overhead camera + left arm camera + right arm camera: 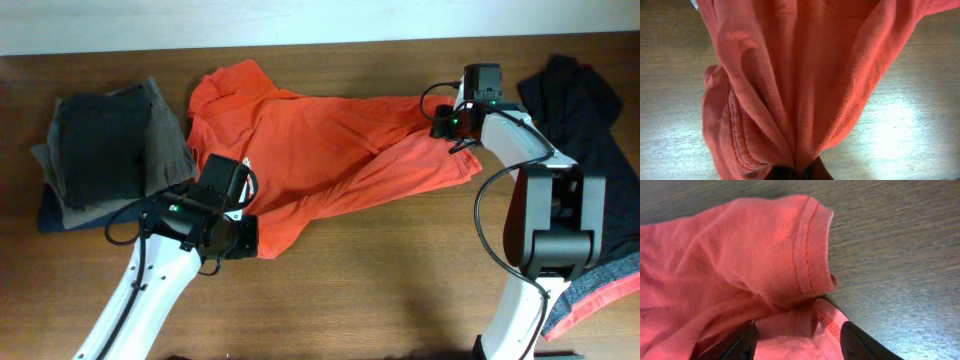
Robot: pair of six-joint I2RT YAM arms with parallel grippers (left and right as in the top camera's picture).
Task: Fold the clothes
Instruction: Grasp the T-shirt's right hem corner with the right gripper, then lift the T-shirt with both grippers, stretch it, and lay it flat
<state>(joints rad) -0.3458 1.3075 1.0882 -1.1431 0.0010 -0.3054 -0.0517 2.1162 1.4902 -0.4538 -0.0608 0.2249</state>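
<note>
The red-orange T-shirt (330, 150) lies crumpled across the middle of the wooden table (400, 270). My left gripper (240, 238) is at the shirt's near-left edge. In the left wrist view its jaws (800, 174) are shut on a bunched fold of the shirt (805, 75), which hangs in pleats. My right gripper (447, 125) is at the shirt's right end. In the right wrist view its fingers (800, 341) are spread wide with the hemmed cloth lying between them, just below a sleeve (765, 250). A black garment (590, 130) with a grey-and-red hem (600, 295) lies at the far right.
A stack of folded dark grey and navy clothes (100, 150) sits at the left of the table. The right arm's forearm is next to the black garment. The table's far edge meets a white wall.
</note>
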